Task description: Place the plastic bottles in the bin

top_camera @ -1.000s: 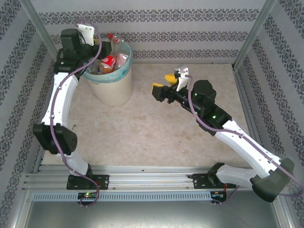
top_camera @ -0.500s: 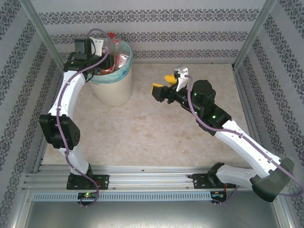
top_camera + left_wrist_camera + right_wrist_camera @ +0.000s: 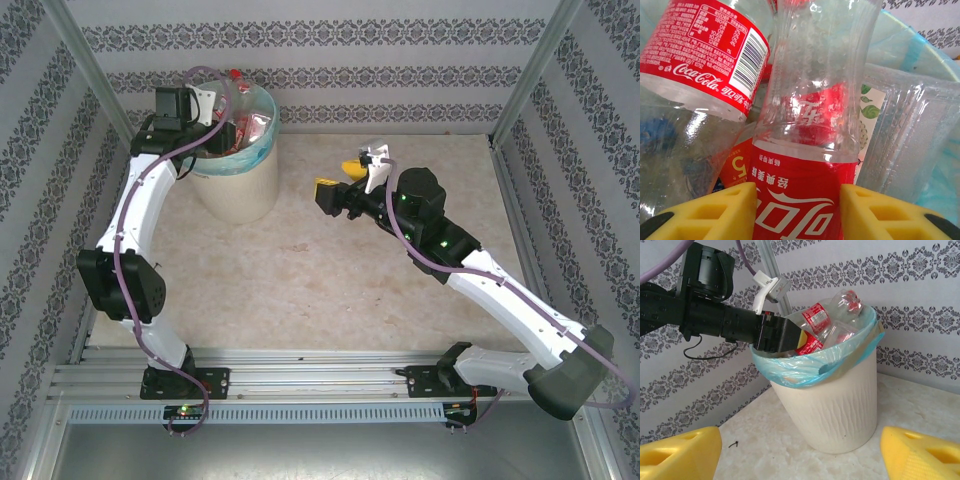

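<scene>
You are looking down on a beige, marble-patterned table (image 3: 330, 290), boxed in by walls of grey-and-white striped damask wallpaper (image 3: 400, 40) and bare aluminium frame posts (image 3: 530, 70). A slotted metal rail (image 3: 320, 372) along the near edge carries both arm bases. The round cream-coloured waste bin (image 3: 240, 190), with its light teal bag liner (image 3: 805, 367) folded over the rim, stands at the table's far left corner. It is heaped to the brim with clear plastic bottles (image 3: 840, 310) bearing red labels and caps.

Compared with a second earlier, your left arm (image 3: 140, 210) has lowered its gripper into the bin. The wrist now covers the red-labelled bottle that lay exposed there. Your right arm (image 3: 500, 290) has edged slightly toward the table's left edge.

The left gripper (image 3: 799, 212) is down among the pile. Its yellow fingers (image 3: 715, 212) are drawn in on a clear bottle with a red Coca-Cola label (image 3: 805, 195), with the pads against both sides of the label. The right gripper (image 3: 337, 178) hangs above the middle of the table, well apart from the bin, its own fingers (image 3: 680, 452) spread wide and empty.
</scene>
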